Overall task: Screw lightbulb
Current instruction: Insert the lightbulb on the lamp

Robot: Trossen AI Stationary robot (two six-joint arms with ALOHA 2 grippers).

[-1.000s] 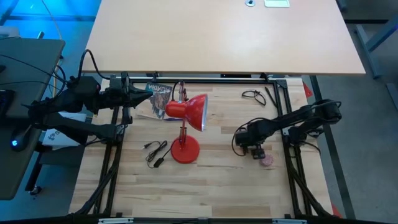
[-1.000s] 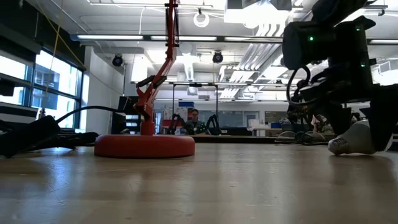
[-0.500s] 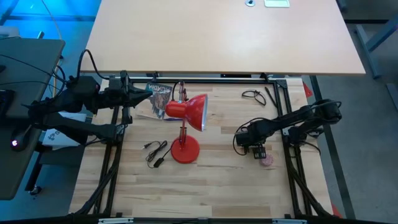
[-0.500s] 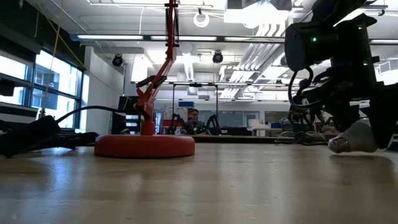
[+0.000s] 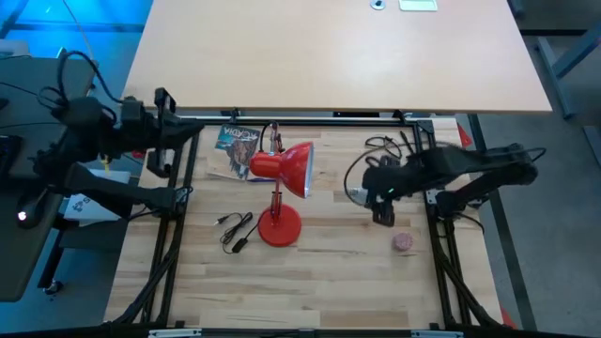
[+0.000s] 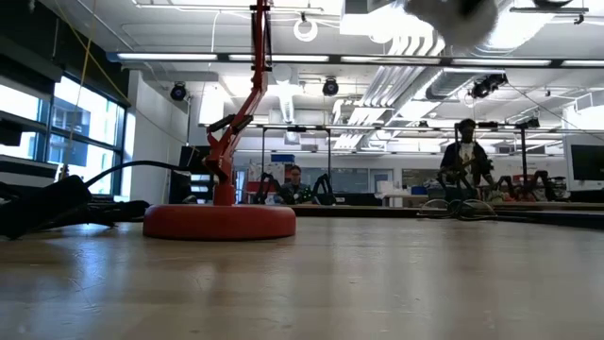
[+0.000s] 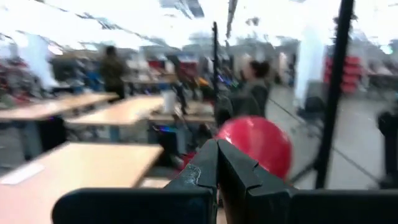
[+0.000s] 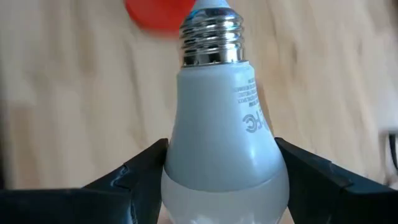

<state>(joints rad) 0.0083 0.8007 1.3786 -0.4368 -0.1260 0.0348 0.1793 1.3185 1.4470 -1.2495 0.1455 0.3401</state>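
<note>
The lightbulb (image 8: 217, 134), white with a silver screw base (image 8: 210, 38), is in my right gripper (image 8: 221, 158), which is shut on it. In the high view the bulb (image 5: 356, 195) hangs above the table, right of the red lamp's shade (image 5: 293, 169). The low view shows it only as a white blur (image 6: 455, 15) at the top edge. The lamp stands on its round base (image 5: 279, 226). My left gripper (image 7: 217, 155) is shut and empty, drawn back by the table's left edge (image 5: 177, 131); its wrist view looks toward the red shade (image 7: 260, 144). My right gripper pinches the lightbulb's wide white body (image 8: 180, 155) between its two fingers (image 8: 140, 168), one on each side. The screw base points away from the gripper, slanting down toward the table. The bulb is lifted clear of the table.
A small pink ball (image 5: 403, 242) lies on the table below the right gripper. A black plug and cable (image 5: 235, 230) lie left of the lamp base, a printed packet (image 5: 239, 141) behind the shade, and a black wire item (image 5: 382, 144) at the far right. People (image 6: 466, 156) stand in the room beyond.
My right gripper has risen steeply with the lightbulb, which lay on the table by the pink ball and is now lifted clear, shifted a little toward the lamp. My left gripper has drawn back from the lamp shade toward the table's left edge and risen.
</note>
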